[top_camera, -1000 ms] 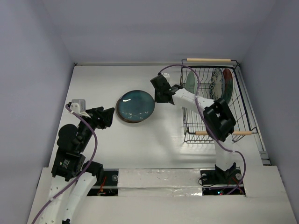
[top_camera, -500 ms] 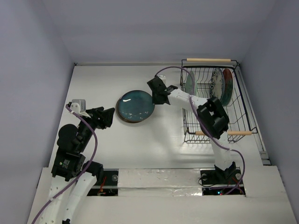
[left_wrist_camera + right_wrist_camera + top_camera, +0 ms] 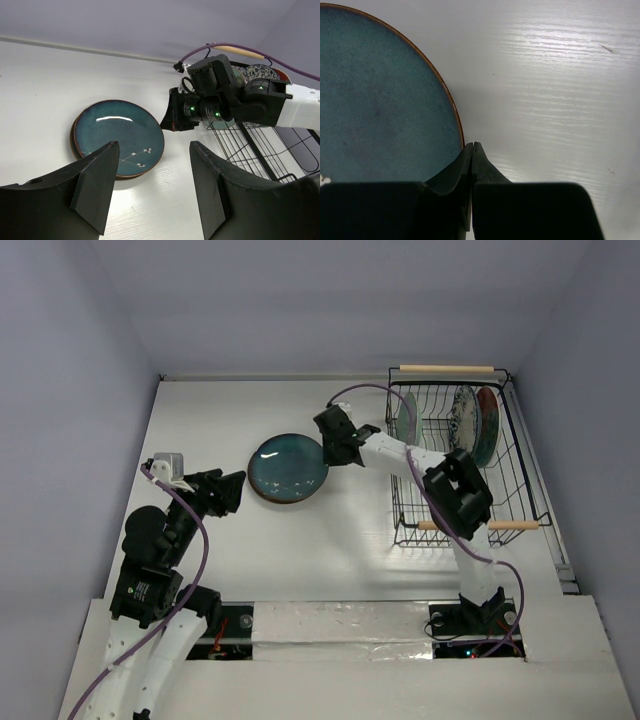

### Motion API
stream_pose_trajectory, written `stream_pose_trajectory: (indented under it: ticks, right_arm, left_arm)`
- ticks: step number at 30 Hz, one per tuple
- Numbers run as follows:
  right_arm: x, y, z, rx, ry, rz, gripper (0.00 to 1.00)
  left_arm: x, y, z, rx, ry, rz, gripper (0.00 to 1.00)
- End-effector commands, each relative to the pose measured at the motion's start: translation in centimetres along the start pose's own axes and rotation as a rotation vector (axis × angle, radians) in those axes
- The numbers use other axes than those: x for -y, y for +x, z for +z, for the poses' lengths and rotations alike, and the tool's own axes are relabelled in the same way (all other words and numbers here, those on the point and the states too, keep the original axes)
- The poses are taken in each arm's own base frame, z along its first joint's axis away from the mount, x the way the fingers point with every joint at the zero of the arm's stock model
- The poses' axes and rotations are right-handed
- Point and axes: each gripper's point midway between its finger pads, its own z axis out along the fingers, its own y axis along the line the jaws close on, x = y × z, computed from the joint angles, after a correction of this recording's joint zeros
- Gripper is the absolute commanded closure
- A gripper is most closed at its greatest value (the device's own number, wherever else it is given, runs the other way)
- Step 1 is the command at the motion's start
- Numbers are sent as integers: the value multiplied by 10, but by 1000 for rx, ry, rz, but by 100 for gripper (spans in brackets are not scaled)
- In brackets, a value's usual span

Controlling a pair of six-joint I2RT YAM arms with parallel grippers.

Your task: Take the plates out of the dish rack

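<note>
While three plates stand on edge in the dish rack [image 3: 446,368] at the upper right of the top view, namely a pale green plate [image 3: 407,418], a white plate with blue flowers [image 3: 463,412] and a red plate [image 3: 487,425], the glossy teal plate [image 3: 288,466] lies flat on the white table [image 3: 200,420] near the middle of the frame. It seems to rest on another plate whose brown rim shows at its left edge in the left wrist view. The right gripper [image 3: 472,145] has its fingers pressed together on nothing, the tips just beside the teal plate's right rim; contact cannot be told. The left gripper [image 3: 155,150] hangs lower left of the plate, its fingers spread and empty.
</note>
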Motion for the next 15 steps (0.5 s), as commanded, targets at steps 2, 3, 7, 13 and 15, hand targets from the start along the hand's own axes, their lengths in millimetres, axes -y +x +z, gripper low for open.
stream_pose_trajectory:
  ticks: [2,3,7,13,15]
  right_arm:
    - [-15,-39,-43,104,-87,27,100]
    - [-12,-46,-54,125,-77,31,100]
    - [-5,-92,-132,277,-110,42,100]
    - [89,-145,-245,541,126,118,100]
    - [148,-140,-260,536,246,159,97]
  left_arm:
    - [6,-12,-1,54,28,9,45]
    - [6,-12,-1,53,29,9,45]
    - [6,-12,-1,56,31,9,45]
    - [7,-14,-3,63,35,11,45]
    - [8,-16,-5,73,38,12,47]
